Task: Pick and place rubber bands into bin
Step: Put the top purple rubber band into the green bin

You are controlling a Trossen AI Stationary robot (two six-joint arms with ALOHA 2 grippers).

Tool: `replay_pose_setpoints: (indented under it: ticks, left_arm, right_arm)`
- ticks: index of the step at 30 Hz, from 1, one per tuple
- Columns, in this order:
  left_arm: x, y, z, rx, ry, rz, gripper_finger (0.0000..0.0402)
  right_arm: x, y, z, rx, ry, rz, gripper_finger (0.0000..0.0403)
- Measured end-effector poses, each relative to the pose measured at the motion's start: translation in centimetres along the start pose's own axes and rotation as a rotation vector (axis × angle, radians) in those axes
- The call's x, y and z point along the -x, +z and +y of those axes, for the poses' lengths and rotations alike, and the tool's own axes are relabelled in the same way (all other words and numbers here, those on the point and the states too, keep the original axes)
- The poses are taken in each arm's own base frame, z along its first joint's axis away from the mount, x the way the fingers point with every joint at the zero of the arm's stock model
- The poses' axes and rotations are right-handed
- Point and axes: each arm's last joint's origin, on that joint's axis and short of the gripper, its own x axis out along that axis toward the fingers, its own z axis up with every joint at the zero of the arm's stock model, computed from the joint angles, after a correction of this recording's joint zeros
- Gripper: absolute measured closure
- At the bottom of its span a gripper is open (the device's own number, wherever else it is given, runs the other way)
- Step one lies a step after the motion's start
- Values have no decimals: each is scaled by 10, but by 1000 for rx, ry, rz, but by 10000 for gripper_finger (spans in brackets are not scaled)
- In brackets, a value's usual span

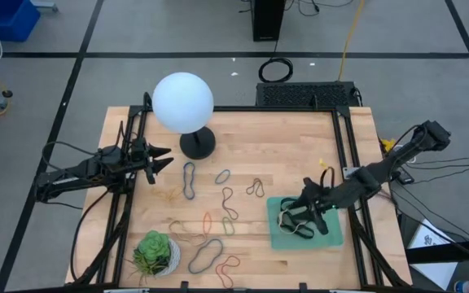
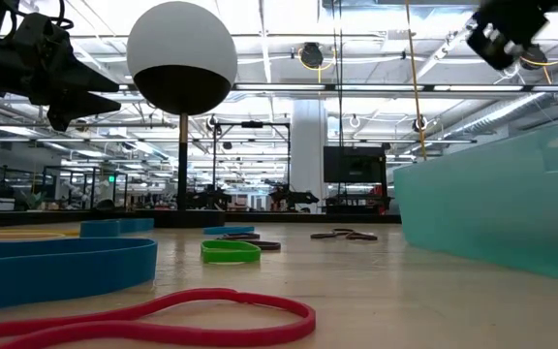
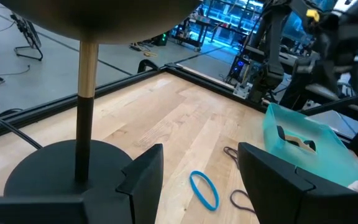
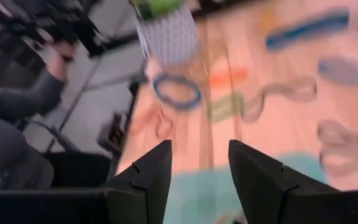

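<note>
Currently the right gripper (image 1: 306, 208) sits over the bin (image 1: 332, 236), at the bin's left part, near right of the table (image 1: 300, 138). Its fingers (image 4: 143, 180) stand apart with a clear gap, and nothing is seen between them in the right wrist view; the view past them is blurred. The bin is a shallow mint-green tray; several dark and pale rubber bands (image 1: 298, 229) already lie inside it under the gripper.

The left gripper (image 1: 163, 159) hangs above the far left of the table, just left of the black base of the globe lamp (image 1: 183, 102). Its fingers (image 3: 143, 177) are partly open and hold nothing.

Loose bands on the wood, between the two arms:
- blue band (image 1: 189, 180), long oval, near the lamp base
- small blue loop (image 1: 222, 175) to its right
- dark twisted band (image 1: 255, 187), just beyond the bin's far left corner
- red figure-eight (image 1: 230, 199) mid-table
- green band (image 1: 228, 225) and orange band (image 1: 207, 222) side by side
- grey-blue band (image 1: 205, 255) and red band (image 1: 227, 268) at the near edge

A potted succulent (image 1: 155, 253) stands at the near left.
</note>
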Motion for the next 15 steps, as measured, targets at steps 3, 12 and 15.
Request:
replay_pose_setpoints:
  ticks: [3,12,15]
  left_arm:
    - [0,0,0,1,0,0,190]
    - [0,0,0,0,-1,0,190]
    - [0,0,0,0,-1,0,190]
  right_arm:
    - [7,11,-1,82,23,-88,248]
    - [12,32,-4,242,21,-274,251]
    - [13,36,-2,283,30,-314,248]
